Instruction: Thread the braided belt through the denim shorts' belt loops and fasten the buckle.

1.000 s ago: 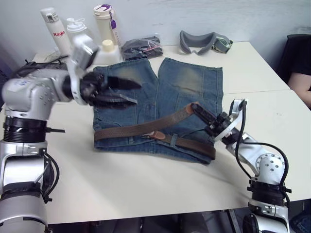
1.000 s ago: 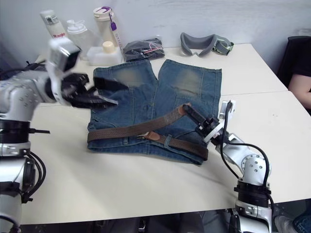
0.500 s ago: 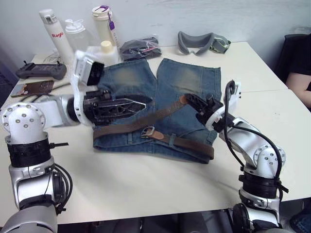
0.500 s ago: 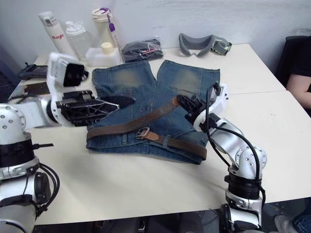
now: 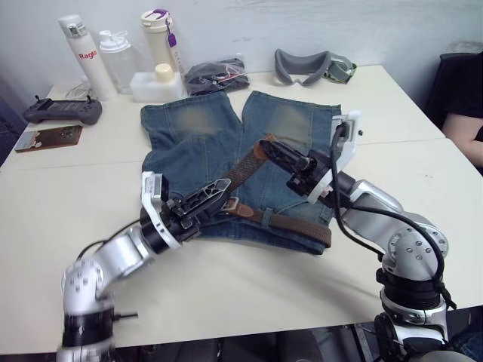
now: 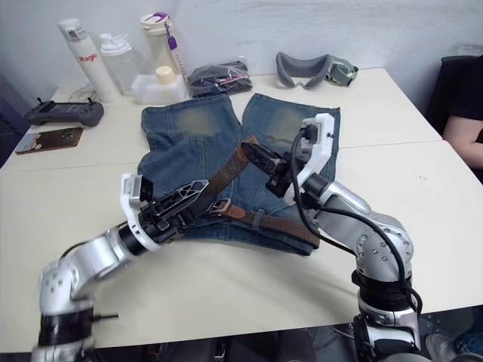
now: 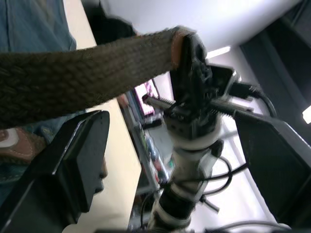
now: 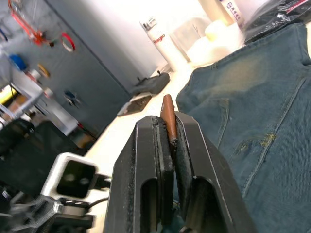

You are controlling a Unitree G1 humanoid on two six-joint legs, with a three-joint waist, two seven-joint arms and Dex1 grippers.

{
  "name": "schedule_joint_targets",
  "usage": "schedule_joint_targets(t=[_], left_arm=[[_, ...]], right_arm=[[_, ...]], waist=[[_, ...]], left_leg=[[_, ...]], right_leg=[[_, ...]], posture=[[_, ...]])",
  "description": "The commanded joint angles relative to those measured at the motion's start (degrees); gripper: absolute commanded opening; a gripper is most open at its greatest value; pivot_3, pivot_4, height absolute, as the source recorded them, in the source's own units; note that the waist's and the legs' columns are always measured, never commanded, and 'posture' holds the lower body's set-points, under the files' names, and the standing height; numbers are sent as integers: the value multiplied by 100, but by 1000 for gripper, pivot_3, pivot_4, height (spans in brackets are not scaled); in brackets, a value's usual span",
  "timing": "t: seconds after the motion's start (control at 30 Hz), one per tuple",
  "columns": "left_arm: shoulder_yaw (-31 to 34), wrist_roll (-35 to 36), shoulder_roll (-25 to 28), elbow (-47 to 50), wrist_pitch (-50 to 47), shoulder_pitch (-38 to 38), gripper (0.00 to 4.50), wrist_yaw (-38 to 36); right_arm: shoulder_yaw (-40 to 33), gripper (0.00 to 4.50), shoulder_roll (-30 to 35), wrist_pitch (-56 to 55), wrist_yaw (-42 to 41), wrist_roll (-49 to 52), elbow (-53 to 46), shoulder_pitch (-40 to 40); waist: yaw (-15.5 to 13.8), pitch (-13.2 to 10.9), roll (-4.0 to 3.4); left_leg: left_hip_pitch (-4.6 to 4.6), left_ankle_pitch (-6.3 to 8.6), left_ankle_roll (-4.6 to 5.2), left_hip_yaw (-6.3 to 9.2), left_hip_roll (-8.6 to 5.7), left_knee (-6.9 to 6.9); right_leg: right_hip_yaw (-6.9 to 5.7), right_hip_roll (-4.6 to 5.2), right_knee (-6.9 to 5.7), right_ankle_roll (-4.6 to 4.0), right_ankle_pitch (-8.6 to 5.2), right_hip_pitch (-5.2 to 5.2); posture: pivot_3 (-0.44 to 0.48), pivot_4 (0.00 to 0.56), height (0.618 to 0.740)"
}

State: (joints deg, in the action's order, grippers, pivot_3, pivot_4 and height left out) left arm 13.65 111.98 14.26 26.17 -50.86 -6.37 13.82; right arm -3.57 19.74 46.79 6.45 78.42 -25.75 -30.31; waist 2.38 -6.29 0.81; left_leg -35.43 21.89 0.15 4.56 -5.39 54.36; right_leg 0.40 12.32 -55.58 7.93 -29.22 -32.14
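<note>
braided belt: rough woven fabric | denim shorts: faded cloth

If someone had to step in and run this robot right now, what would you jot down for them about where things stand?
Right hand: shut on the belt's leather tip, holding that end raised above the shorts.
Left hand: open, low over the waistband, fingers close to the belt near the buckle.
Shorts lie flat on the table, waistband toward the robot. The belt runs along the waistband, then rises to the right hand.
Done: the belt appears to pass through some loops, though I cannot tell how many.
Left: feed the tip through the buckle and fasten it.
</note>
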Motion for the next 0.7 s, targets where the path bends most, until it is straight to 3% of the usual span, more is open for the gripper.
schedule_joint_targets(t=[0.03, 0.13, 0.27, 0.53, 0.7], left_arm=[[-305, 102, -556, 1093, 1165, 391, 4442, 1186], [-1004, 102, -968, 1658, 1811, 774, 4442, 1788], [-1439, 102, -1443, 1898, 2518, 899, 4442, 2370], [-1367, 102, -2094, 1708, 2879, 659, 4442, 2519], [-1189, 102, -2180, 1518, 2778, 667, 4442, 2258]], right_arm=[[152, 0, -111, -103, -296, -213, -168, -147], [232, 0, -222, -107, -408, -323, -67, -240], [274, 0, -314, -57, -546, -381, 48, -350], [163, 0, -496, 38, -410, 58, 90, -347], [18, 0, -533, 34, -232, 530, 127, -312]], waist=[[-65, 2, 3], [-113, 5, -3], [-240, 8, -8], [-231, 10, -9], [-231, 10, -10]], left_leg=[[-1, 0, 0, -4, 3, 5], [-13, 5, 5, -22, 18, 44], [-32, 56, 65, -38, 11, 87], [-40, 67, 78, -50, 8, 102], [-41, 67, 77, -50, 10, 101]], right_leg=[[-1, 0, 1, 0, 0, 0], [-11, 2, 0, -5, -5, -2], [-7, 4, -4, -37, -20, -8], [-4, 8, -3, -28, -15, -12], [-5, 8, -4, -27, -15, -17]], posture=[[0, 150, 627], [0, 150, 627], [0, 150, 627], [0, 150, 627], [0, 150, 627]])
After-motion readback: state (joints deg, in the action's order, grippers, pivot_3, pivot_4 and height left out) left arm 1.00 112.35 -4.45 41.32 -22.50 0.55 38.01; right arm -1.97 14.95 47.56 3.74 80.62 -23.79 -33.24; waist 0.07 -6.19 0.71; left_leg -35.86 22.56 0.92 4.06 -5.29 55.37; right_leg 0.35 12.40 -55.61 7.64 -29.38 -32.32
